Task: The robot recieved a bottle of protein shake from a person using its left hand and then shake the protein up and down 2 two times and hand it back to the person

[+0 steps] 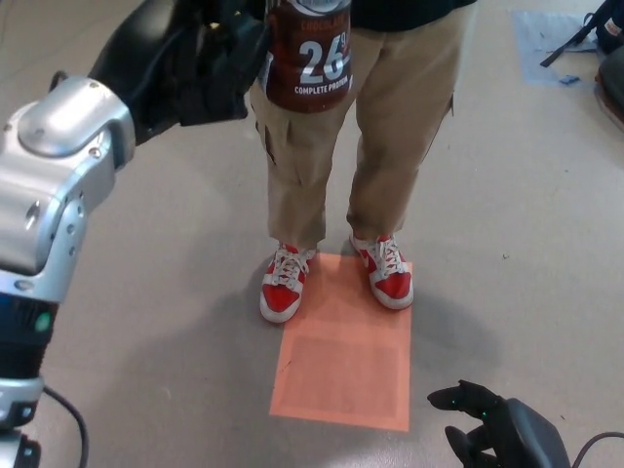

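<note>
Up high, near the top edge, left hand (216, 58), black, fingers open beside the protein shake bottle (309, 57). Bottle dark brown, upright, held in the air. On the label, a big white "26" and under it the words "COMPLETE PROTEIN". Top of the bottle cut off by the edge of the picture, so no cap to see. Behind the hand, a black wrist, then a big shiny silver arm (54, 175) coming in from the left side and going down to the bottom corner, with a small green light low on it.

Just behind the bottle, a person's legs (331, 146) in tan trousers with side pockets. Bottle right in front of the person's upper legs, a bit to the picture's left. Above the trousers, a strip of dark top. No person's hand in view on the bottle.

Down below, two red and white shoes (336, 278) with white laces, toes pointing this way. Both shoes standing on the top edge of an orange paper sheet (346, 361) lying flat on the grey floor (507, 214).

Low in the right corner, right hand (487, 419), black too, well apart from the bottle. Fingers spread and loose, holding nothing, touching nothing.

Far off at the top right, a bluish patch on the floor and some dark gear, too small to tell.
</note>
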`<state>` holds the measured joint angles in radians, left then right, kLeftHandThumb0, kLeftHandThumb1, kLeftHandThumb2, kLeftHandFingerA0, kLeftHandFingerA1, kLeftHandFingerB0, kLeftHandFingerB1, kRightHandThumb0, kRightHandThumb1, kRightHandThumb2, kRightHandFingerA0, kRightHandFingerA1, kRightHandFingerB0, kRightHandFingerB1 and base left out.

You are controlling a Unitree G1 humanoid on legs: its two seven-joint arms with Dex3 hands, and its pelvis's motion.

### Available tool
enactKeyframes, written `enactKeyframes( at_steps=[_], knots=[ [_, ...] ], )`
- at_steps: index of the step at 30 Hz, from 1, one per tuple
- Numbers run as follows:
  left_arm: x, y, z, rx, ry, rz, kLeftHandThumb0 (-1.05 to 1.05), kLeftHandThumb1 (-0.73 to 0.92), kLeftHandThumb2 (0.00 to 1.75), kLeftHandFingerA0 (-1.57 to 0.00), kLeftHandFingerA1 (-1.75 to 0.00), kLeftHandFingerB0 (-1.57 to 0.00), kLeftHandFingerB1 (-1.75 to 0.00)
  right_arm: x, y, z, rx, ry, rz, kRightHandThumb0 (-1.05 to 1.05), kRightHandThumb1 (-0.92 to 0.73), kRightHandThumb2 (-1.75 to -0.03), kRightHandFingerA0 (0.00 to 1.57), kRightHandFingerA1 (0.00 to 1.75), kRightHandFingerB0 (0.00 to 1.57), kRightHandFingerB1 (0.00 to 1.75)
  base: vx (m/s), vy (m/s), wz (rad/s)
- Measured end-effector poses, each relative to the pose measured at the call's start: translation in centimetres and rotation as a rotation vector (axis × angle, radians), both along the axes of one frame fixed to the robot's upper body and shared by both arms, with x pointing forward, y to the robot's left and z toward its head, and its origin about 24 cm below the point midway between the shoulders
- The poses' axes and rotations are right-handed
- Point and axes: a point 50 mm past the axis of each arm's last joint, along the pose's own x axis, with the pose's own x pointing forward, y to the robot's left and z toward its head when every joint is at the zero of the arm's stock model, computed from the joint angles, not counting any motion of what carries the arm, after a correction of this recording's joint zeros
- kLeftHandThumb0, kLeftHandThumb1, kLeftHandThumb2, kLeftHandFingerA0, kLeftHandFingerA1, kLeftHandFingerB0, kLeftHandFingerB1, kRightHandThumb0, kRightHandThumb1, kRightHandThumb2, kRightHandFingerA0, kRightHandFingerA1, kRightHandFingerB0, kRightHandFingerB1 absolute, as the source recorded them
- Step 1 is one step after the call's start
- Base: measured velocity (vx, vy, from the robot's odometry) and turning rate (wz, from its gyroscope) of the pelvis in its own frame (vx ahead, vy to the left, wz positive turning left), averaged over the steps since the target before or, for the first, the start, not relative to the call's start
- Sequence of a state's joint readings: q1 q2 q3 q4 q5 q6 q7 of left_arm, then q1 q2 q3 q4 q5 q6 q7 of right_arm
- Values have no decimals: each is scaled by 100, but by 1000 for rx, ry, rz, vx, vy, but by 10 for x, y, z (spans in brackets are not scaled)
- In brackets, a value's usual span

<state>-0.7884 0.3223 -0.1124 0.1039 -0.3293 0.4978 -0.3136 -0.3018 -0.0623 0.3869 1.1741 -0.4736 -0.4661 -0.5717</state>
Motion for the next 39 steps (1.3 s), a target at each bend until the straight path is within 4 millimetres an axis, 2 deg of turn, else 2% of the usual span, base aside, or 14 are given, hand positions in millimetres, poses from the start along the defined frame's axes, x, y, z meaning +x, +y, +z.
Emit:
enactKeyframes(
  at_steps=[17,18,19,20,25,26,27,29,30,37,38,39],
  knots=[
    [-5,-33,16,63,171,-183,-93,56,95,0,-9,0,0,0,1,1,-7,-18,9,-26,-80,-64,91,53,67,49,0,0,0],
    [-6,-35,18,72,183,-194,-90,67,61,0,0,0,0,0,1,1,-7,-20,9,-27,-81,-65,91,53,67,50,0,0,0],
    [-6,-37,19,80,191,-202,-90,67,61,0,0,0,0,0,1,1,-7,-21,10,-27,-81,-65,91,53,67,50,0,0,0],
    [-6,-40,20,91,203,-212,-91,54,94,0,-8,0,0,0,1,1,-7,-24,10,-28,-78,-67,93,54,67,51,0,0,0],
    [-6,-48,25,132,252,-233,-91,53,94,0,-7,0,0,-1,1,2,-7,-36,13,-29,-78,-65,94,55,68,51,0,0,0],
    [-6,-49,26,141,266,-236,-87,51,90,0,-10,0,0,-1,1,2,-6,-38,13,-28,-77,-65,94,55,68,51,0,0,0],
    [-5,-50,27,148,281,-235,-86,56,65,0,0,0,0,-1,1,2,-4,-40,12,-28,-76,-64,95,54,69,51,0,0,0],
    [-4,-52,28,147,306,-227,-86,56,65,0,0,0,0,-2,1,2,-1,-44,11,-28,-76,-64,95,54,69,51,0,0,0],
    [-3,-53,28,143,321,-221,-83,60,59,0,0,0,0,-2,1,2,1,-48,11,-28,-76,-64,95,55,69,51,0,0,0],
    [2,-56,23,68,407,-137,-86,64,60,0,0,0,0,-4,0,2,9,-68,2,-29,-77,-64,95,56,68,51,0,0,0],
    [3,-55,22,61,416,-108,-88,50,81,0,0,0,0,-5,0,2,11,-73,1,-30,-77,-65,94,55,67,51,0,0,0],
    [4,-54,22,59,419,-91,-88,50,81,0,0,0,0,-5,0,1,13,-74,1,-30,-77,-65,94,55,67,51,0,0,0]
  ],
)
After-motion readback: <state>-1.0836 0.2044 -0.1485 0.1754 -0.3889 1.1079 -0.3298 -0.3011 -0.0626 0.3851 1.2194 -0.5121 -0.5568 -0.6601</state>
